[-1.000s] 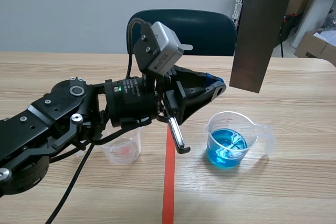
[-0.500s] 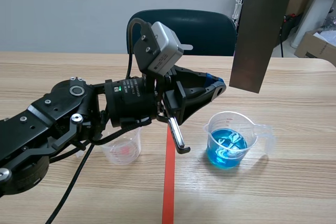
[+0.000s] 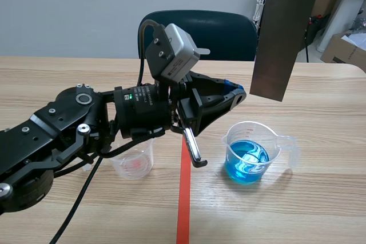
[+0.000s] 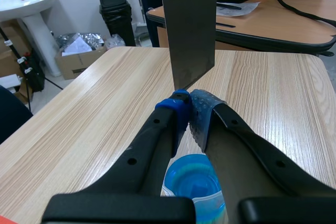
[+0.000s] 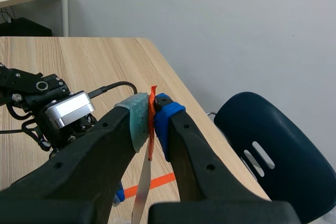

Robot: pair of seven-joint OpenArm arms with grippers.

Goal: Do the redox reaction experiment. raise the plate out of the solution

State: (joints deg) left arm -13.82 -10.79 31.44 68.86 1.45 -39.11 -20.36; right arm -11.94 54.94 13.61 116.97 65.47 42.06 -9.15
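The thin, flat, dull grey metal plate [image 3: 282, 35] hangs straight down from the right tool [image 5: 151, 124], whose pads are pinched on the red strip at its top. Its lower edge is well clear of the liquid, so the raise looks complete. It is probably stiff and light, but smooth and perhaps wet (a slip or swing is the risk). The red strip, away from the dipped end, is the sensible hold.

The plate hangs ahead of the left tool [image 4: 189, 103], which is closed on nothing. Beneath that tool's fingertips a clear measuring beaker [image 3: 250, 152] stands on the counter [image 3: 320, 210], holding blue solution. Back under the left arm sits a smaller clear cup [image 3: 134, 161] with a faint reddish trace.
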